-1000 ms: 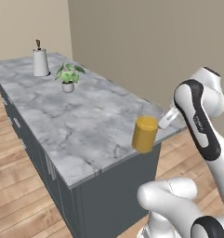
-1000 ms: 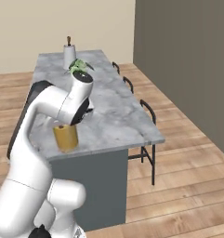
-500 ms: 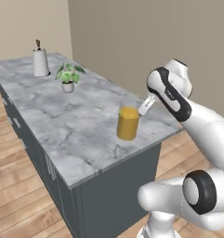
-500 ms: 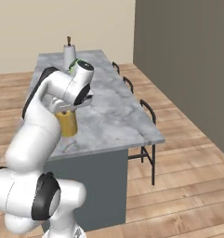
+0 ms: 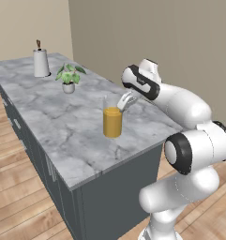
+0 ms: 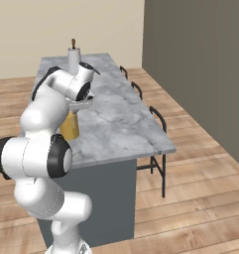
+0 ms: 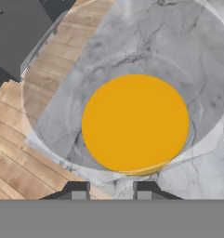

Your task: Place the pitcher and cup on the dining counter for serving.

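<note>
Gripper (image 5: 122, 104) pinching pitcher (image 5: 112, 121) handle, carrying it upright above dining counter (image 5: 48, 122) near its end edge, keeping liquid in.

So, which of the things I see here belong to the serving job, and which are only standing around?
Belong to the job:
- pitcher, orange-filled, held at its handle by the gripper
- dining counter, marble top, under the pitcher

Only standing around:
- potted plant, further along the counter
- white holder at the far end
- dark stools along the counter's far side
</note>
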Tool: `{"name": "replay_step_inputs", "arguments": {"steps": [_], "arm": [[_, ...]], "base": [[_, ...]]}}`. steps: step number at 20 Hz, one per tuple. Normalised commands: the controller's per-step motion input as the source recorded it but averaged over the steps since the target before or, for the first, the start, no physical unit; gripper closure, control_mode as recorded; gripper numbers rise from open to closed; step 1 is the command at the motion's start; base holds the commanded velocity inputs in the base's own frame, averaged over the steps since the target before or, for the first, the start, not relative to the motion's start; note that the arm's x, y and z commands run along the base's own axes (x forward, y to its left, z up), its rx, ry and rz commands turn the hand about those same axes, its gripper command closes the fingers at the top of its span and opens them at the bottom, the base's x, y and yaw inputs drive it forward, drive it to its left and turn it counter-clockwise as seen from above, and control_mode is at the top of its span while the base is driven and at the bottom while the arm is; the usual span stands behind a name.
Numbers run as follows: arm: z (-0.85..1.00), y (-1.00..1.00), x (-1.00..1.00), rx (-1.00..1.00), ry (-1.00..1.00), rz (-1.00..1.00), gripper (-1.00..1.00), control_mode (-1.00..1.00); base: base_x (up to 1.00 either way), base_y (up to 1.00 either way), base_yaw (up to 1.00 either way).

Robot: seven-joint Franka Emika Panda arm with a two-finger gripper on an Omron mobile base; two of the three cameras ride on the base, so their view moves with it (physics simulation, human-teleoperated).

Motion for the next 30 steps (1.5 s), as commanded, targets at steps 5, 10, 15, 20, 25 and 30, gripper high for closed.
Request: {"name": "replay_step_inputs", "arguments": {"steps": [5,10,15,20,25,30], "arm": [[-0.88,0.01,0.34,0.02,0.00,-0.03,1.00,-1.00],[-0.75,0.00,0.24,0.01,-0.01,-0.02,1.00,-1.00],[-0.46,0.02,0.18,0.00,-0.06,0.00,1.00,-1.00],[-0.24,0.08,0.23,0.00,-0.10,0.00,1.00,-1.00],[-0.11,0.13,0.20,0.00,-0.06,0.00,1.00,-1.00],[0.00,0.10,0.00,-0.01,-0.01,0.00,-1.00,-1.00]], "base": [[0.00,0.00,0.00],[0.00,0.00,0.00],[0.00,0.00,0.00],[0.00,0.00,0.00],[0.00,0.00,0.00],[0.00,0.00,0.00]]}}
